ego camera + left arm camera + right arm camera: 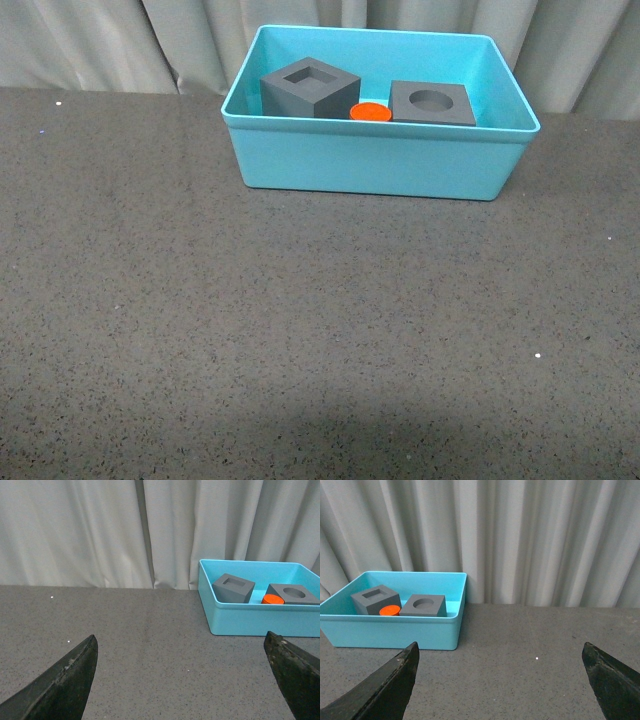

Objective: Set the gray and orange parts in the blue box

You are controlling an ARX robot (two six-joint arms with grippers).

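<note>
The blue box stands at the back middle of the dark table. Inside it lie the gray cube with a square recess, the gray cube with a round recess and the orange cylinder between them. Neither arm shows in the front view. My left gripper is open and empty, high over bare table, with the box ahead of it to one side. My right gripper is open and empty, with the box ahead on its other side.
A pale pleated curtain hangs right behind the table's far edge. The dark speckled tabletop stretches from the box to the near edge.
</note>
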